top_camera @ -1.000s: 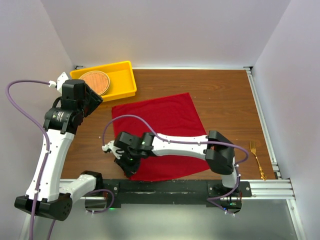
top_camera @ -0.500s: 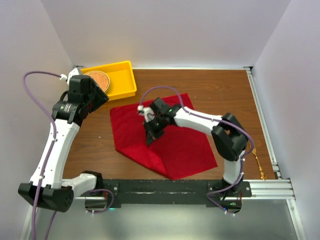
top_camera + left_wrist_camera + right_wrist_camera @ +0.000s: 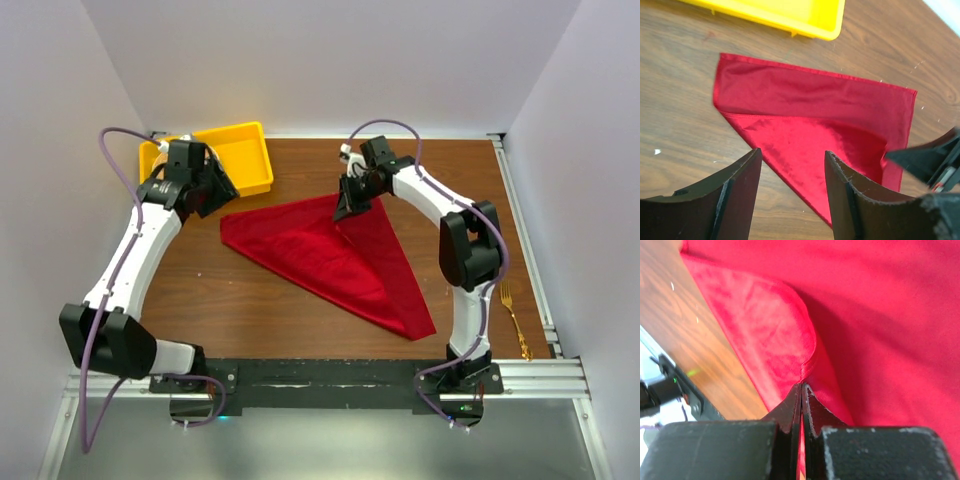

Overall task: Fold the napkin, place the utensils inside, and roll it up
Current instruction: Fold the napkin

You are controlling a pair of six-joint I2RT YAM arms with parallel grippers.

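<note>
The red napkin (image 3: 330, 255) is lying near the middle of the wooden table (image 3: 450, 170), doubled over into a rough triangle whose long edge is running from a left corner near the yellow bin (image 3: 250, 170) down to a point at the near right. The right gripper (image 3: 347, 208) is reaching across to the far apex of that triangle, its jaws pressing together on a fold of the red cloth; the wrist view is showing the hem caught between the two black fingers (image 3: 785, 412). The left gripper (image 3: 215, 190) is hanging beside the bin, above the napkin's left corner, its jaws standing wide apart and gripping nothing. The gold fork (image 3: 516, 322) is resting well apart from the napkin, by the table's right rail.
</note>
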